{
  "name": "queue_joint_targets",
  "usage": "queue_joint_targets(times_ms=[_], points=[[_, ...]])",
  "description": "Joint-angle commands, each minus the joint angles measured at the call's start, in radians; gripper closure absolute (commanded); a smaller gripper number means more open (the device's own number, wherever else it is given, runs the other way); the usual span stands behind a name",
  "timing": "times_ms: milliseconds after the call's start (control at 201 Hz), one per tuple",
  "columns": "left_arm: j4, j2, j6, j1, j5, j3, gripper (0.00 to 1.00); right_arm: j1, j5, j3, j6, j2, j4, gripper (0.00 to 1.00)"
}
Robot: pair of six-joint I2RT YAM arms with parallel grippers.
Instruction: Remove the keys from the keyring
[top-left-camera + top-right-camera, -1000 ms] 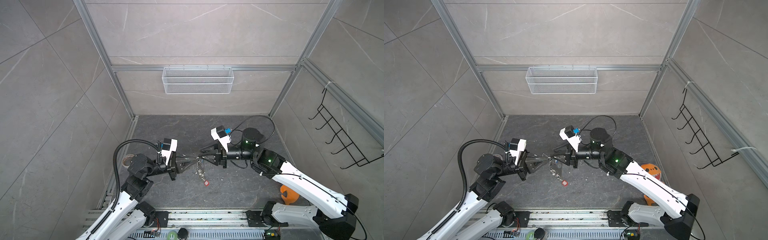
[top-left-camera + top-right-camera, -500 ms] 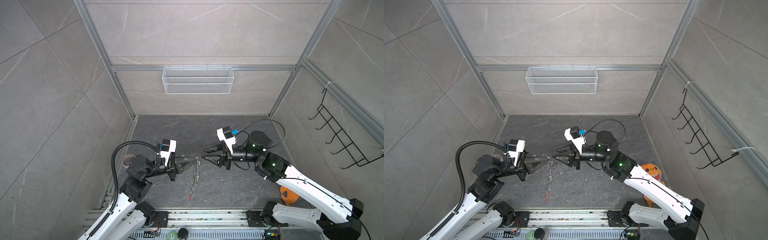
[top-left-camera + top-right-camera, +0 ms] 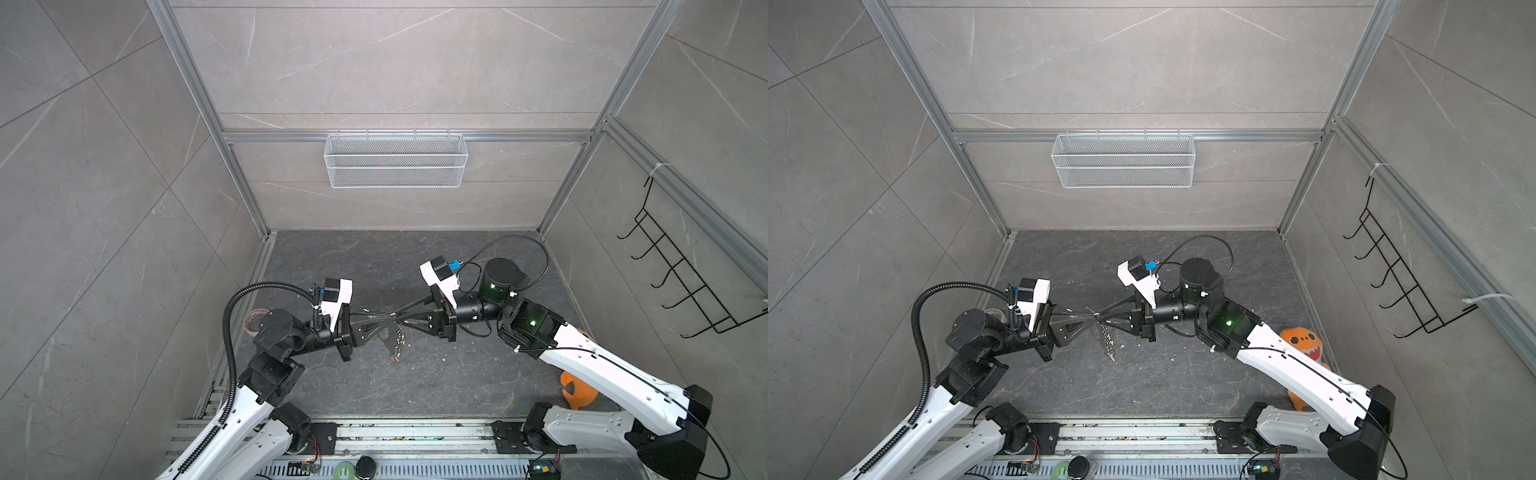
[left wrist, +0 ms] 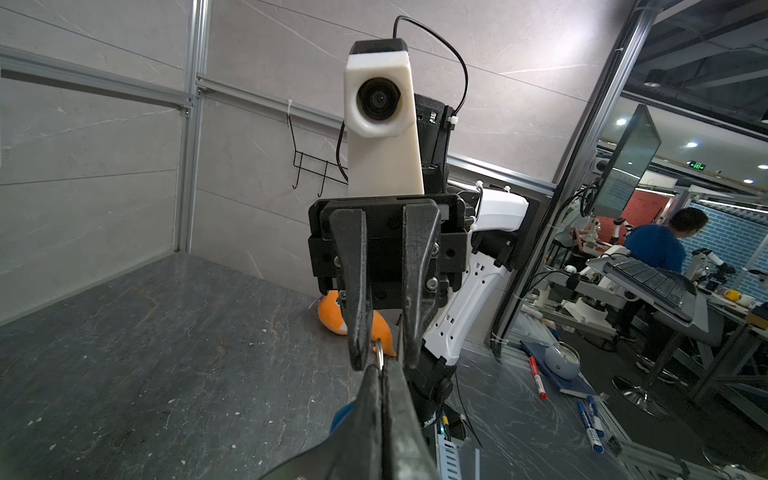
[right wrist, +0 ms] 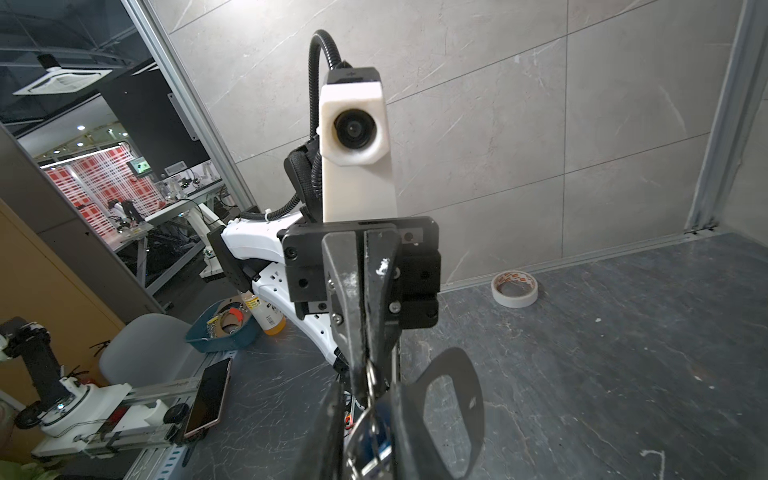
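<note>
Near the middle of a top view, the left pincer [image 3: 391,328] is clamped on the keyring [image 3: 400,341]; the right pincer [image 3: 399,326], slightly apart, should pinch gently and pull slowly.

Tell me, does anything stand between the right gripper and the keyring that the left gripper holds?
Nothing visible does. The left gripper is shut on a ring of the keyring, and the right gripper stands tip to tip with it, its jaws open on either side of that same ring.
</note>
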Motion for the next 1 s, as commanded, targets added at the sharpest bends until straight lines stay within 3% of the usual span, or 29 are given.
queue_joint_targets(times_ms=[0,174,468,558,643,802,907,991], points=[[0.028,-0.020,0.030,-0.002,-0.029,0.041,1.00,0.000,-0.038,0.006,0.018,0.000,0.023,0.80],[0.040,-0.022,0.026,-0.003,-0.038,0.037,1.00,0.000,-0.042,-0.004,0.022,0.002,0.023,0.76],[0.074,-0.011,0.006,-0.003,-0.028,0.035,1.00,-0.001,-0.034,-0.015,0.028,0.017,0.034,0.80],[0.082,-0.010,-0.001,-0.003,-0.028,0.036,1.00,0.000,-0.023,-0.019,0.026,0.016,0.033,0.86],[0.088,-0.008,-0.005,-0.002,-0.026,0.036,1.00,0.000,-0.023,-0.020,0.023,0.016,0.026,1.00],[-0.016,-0.014,0.006,-0.003,-0.027,0.065,1.00,-0.001,0.014,0.003,-0.027,0.003,-0.084,1.00],[-0.163,-0.036,0.042,-0.002,-0.039,0.094,0.76,-0.011,0.030,0.054,-0.077,0.005,-0.233,1.00],[-0.287,-0.043,0.082,-0.002,-0.042,0.131,0.69,-0.019,0.044,0.125,-0.132,0.027,-0.380,1.00]])
